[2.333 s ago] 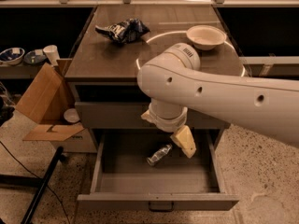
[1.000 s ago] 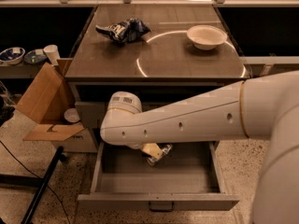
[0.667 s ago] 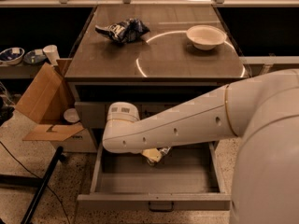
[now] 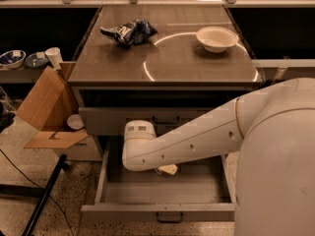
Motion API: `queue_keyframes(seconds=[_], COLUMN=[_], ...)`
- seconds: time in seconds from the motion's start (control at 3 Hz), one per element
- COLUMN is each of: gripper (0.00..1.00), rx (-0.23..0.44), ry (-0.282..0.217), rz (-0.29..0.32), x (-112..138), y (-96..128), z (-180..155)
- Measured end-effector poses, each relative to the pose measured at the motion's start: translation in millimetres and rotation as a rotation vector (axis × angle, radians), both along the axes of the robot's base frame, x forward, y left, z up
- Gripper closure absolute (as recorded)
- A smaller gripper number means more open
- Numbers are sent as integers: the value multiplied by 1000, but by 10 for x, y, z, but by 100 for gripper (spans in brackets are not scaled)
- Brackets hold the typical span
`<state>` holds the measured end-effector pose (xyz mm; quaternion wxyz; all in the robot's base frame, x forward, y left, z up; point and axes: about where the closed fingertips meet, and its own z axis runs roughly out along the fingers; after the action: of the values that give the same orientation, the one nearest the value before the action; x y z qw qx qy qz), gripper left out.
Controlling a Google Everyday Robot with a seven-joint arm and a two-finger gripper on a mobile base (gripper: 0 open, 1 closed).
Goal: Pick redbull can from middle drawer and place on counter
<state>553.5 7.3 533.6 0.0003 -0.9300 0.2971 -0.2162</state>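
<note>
Arm (image 4: pixel 197 139) position: the large white arm comes in from the right and slopes down to the left, with its wrist end inside the open middle drawer (image 4: pixel 162 193).

Gripper (image 4: pixel 167 169) position: only a small pale tip shows below the wrist, low over the rear half of the drawer floor. The arm covers the rest. Whether the gripper is open or closed, and whether it has hold of anything, cannot be told.

Redbull can: not visible. The arm hides the part of the drawer beneath the wrist, so the can's place cannot be told.

Middle drawer: pulled well out. The grey floor in front of the arm is bare, and a small dark bar handle (image 4: pixel 170 216) sits at the centre of its front panel. The upper drawer (image 4: pixel 113 119) above it is closed.

Counter (image 4: pixel 197 68): a pale circular arc (image 4: pixel 146 69) marks the glossy top. A crumpled dark blue-and-white snack bag (image 4: pixel 129 32) lies at the rear left, just outside the arc. A white round bowl (image 4: pixel 216 37) stands upright at the rear right, well apart from the bag.

Surroundings: an open cardboard box (image 4: pixel 47 107) stands on the floor just beside the cabinet's left side. A white cup (image 4: pixel 53 57) stands on a low shelf behind the box.
</note>
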Motion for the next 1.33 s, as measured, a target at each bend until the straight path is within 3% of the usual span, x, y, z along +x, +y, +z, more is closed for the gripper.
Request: queue_keyframes(seconds=[0.33,1.0,1.33], gripper=[0,0,0], rx=[7,24,65], ry=[-24,-6,-5], rz=[-10,-12,-25], x=[41,113,153], y=[-341,-372,-538], z=[-447,-575,-809])
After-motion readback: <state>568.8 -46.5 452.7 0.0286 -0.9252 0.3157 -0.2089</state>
